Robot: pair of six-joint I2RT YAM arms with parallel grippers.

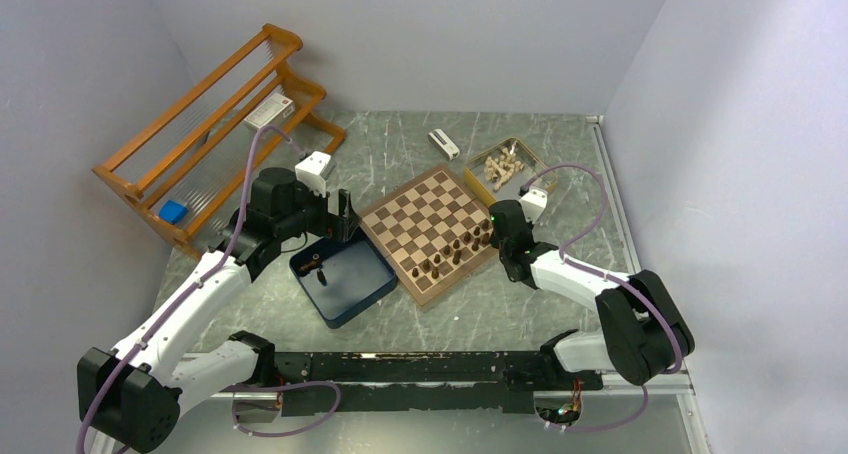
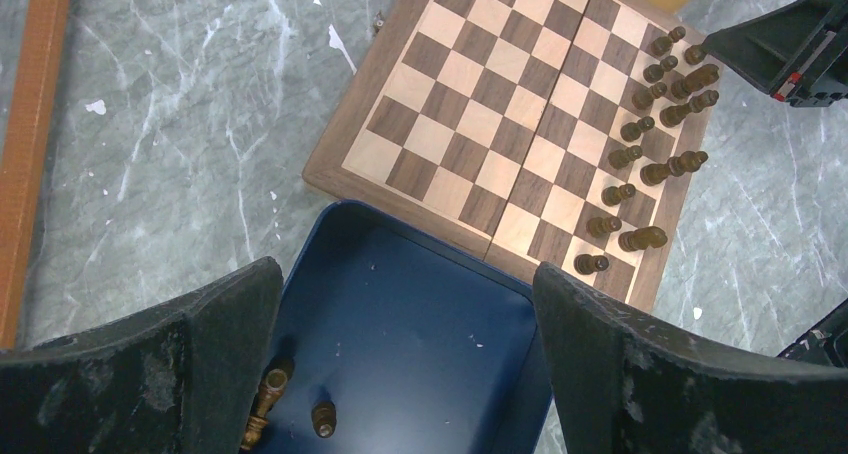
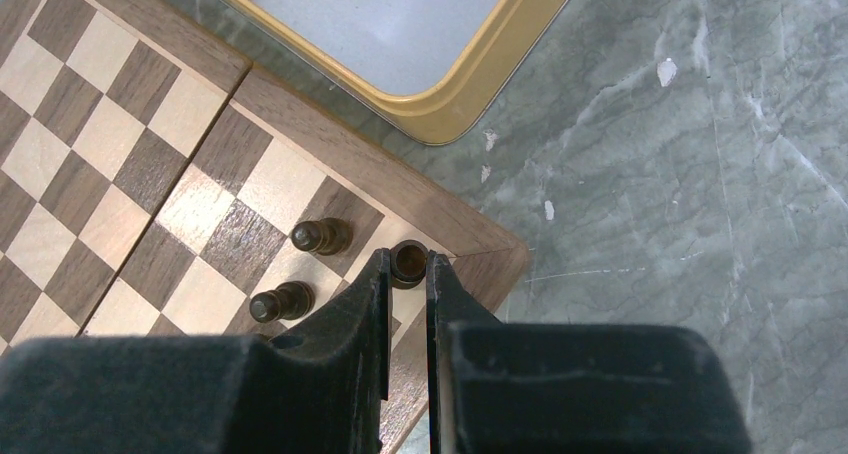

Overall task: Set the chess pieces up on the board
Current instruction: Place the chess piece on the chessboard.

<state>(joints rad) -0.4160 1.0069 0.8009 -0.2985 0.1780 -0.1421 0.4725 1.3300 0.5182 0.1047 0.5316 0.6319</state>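
Chess piece [image 3: 407,262] between clenched right fingers [image 3: 352,314] in wrist view only; left fingers [image 2: 225,319] spread

The place looks like a robotics lab test cell. Bare pale walls [image 1: 700,104] box in a grey marbled worktop [image 1: 540,309] on three sides. A white-and-black robot arm [image 1: 190,304] at lower left and a second arm [image 1: 585,277] at lower right are bolted to a black rail [image 1: 420,374] along the bottom edge. Purple cables [image 1: 572,167] loop over them.
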